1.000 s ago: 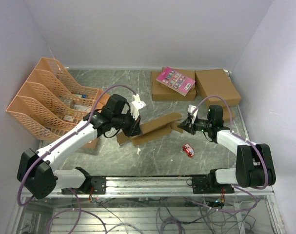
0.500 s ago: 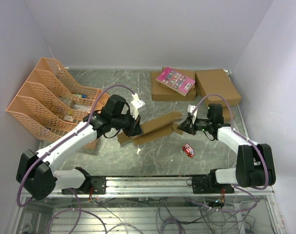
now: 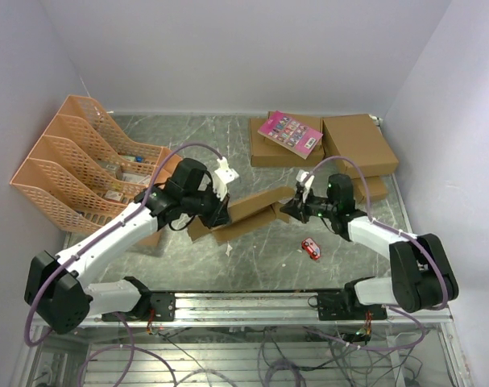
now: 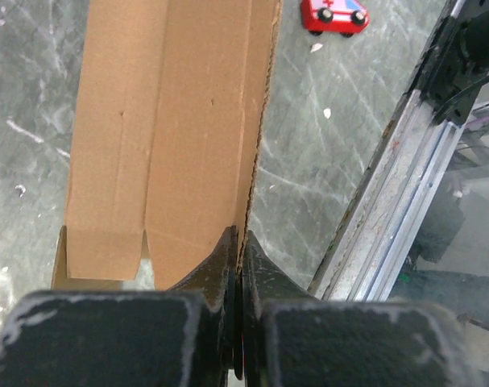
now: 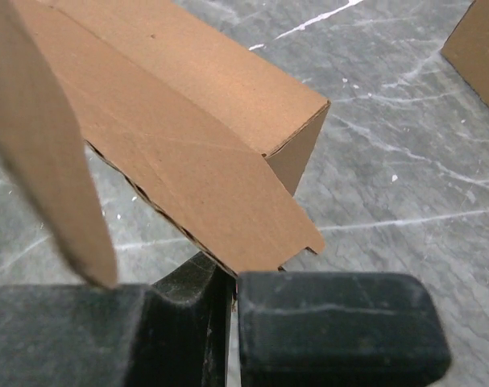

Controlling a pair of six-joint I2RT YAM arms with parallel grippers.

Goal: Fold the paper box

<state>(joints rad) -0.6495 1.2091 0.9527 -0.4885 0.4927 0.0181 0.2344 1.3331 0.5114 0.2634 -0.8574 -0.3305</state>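
— where's the paper box (image 3: 248, 211) now?
— mid-table, a long, partly folded piece stretched slantwise between my two arms. a small red toy car (image 3: 310, 248) lies on the table near its right end.
— and your left gripper (image 4: 238, 242)?
— pressed together on the thin edge of a side wall at the box's left end.
— the right gripper (image 5: 232, 270)?
— closed too, pinching the lower edge of a flap at the right end.

Paper box (image 3: 248, 211) mid-table between left gripper (image 3: 221, 214) and right gripper (image 3: 288, 208), racks (image 3: 75, 161) far left, toy car (image 3: 310, 249) in front, booklet (image 3: 290, 133) on larger box (image 3: 264, 154) behind
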